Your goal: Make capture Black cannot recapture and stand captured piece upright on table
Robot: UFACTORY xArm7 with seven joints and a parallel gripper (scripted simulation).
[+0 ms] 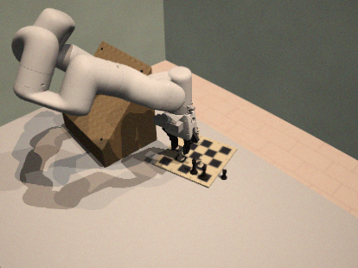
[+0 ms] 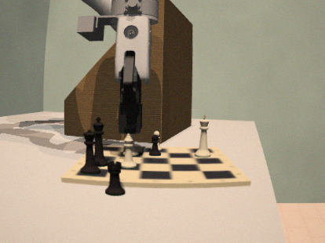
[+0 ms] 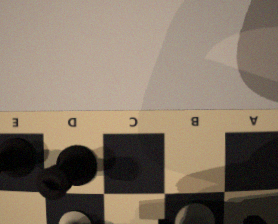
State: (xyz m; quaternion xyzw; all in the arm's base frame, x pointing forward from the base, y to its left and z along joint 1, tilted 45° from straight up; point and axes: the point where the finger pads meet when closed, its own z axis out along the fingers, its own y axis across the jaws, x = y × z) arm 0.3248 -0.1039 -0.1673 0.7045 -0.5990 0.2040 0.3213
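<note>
The chessboard [image 1: 196,158] lies in front of the wooden block. My gripper [image 2: 129,128] hangs straight down over the board's left part, its fingers open just above the top of a white piece [image 2: 128,152] that stands upright on its square. A black rook [image 2: 115,179] stands upright on the table just off the board's near edge; it also shows in the top view [image 1: 223,174]. Two tall black pieces [image 2: 99,141] [image 2: 89,153] stand at the board's left end. A small dark piece [image 2: 155,144] and a tall white piece [image 2: 202,137] stand further right.
A large brown wooden wedge block [image 1: 110,115] stands right behind the board and the arm. The wrist view shows the board edge with letters E to A and two black pieces [image 3: 75,164] [image 3: 17,156] near D and E. The table's edge lies to the right.
</note>
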